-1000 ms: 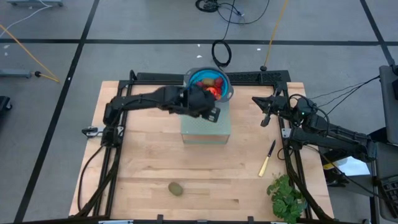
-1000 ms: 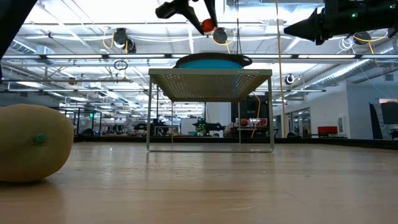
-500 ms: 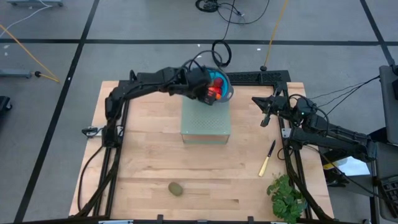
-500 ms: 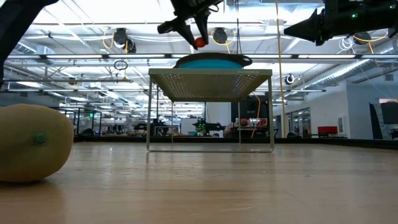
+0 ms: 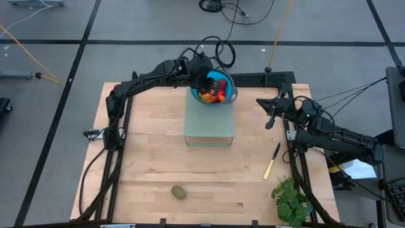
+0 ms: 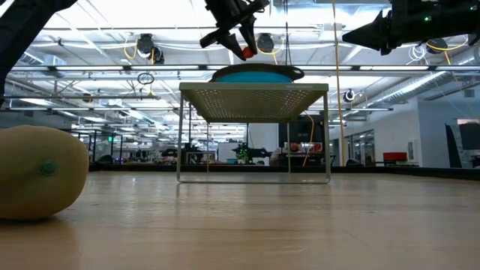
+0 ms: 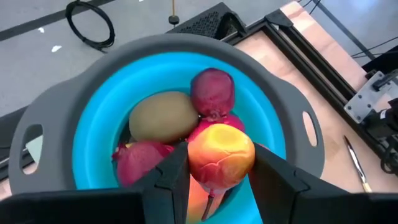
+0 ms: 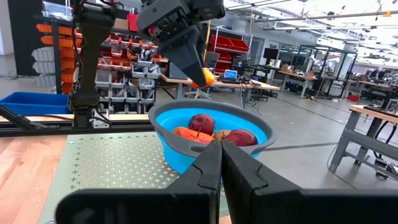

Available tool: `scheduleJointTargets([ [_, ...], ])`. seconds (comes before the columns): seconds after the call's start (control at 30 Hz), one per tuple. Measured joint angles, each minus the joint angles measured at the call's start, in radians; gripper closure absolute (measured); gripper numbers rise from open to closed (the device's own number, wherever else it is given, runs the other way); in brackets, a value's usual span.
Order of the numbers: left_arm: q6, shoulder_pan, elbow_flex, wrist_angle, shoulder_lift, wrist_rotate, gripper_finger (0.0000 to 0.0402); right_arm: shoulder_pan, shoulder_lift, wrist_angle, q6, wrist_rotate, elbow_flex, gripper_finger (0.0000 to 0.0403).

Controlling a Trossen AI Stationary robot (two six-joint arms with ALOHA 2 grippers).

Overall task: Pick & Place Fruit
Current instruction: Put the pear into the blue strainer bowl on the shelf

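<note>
My left pincer, clamped on an orange-red fruit, hangs over the blue bowl at twelve o'clock; my right pincer is pressed together.

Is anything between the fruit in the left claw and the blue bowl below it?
Nothing visible. The left claw holds the orange-red fruit directly over the blue bowl; only fruit already in the bowl lies beneath.

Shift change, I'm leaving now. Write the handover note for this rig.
Left claw: shut on an orange-red fruit, held over the blue bowl on the metal stand.
Right claw: shut, empty, waiting at the table's right side.
Done: three dark red fruits, a brownish-green one and an orange-red one in the bowl.
Left: release this fruit; fetch the oval fruit on the table's near side.
</note>
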Motion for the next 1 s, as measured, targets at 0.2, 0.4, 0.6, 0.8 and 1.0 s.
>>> scheduleJointTargets([
  [0.2, 0.016, 0.013, 0.000, 0.003, 0.007, 0.000, 0.0266, 0.000, 0.000, 0.000, 0.000, 0.000, 0.000, 0.0399],
  [0.4, 0.025, 0.013, -0.012, 0.002, 0.021, 0.001, 0.0266, 0.000, 0.000, 0.001, 0.000, 0.000, 0.000, 0.0399],
  [0.6, 0.028, 0.016, -0.062, 0.007, 0.022, 0.000, 0.0266, 0.000, 0.000, 0.001, 0.000, 0.001, 0.000, 0.0399],
  [0.8, 0.031, 0.015, -0.128, 0.006, 0.023, 0.000, 0.0266, 0.000, 0.000, 0.001, 0.000, 0.001, 0.000, 0.0399],
  [1.0, 0.027, 0.015, -0.140, 0.006, 0.023, 0.001, 0.0266, 0.000, 0.000, 0.001, 0.000, 0.001, 0.000, 0.0399],
])
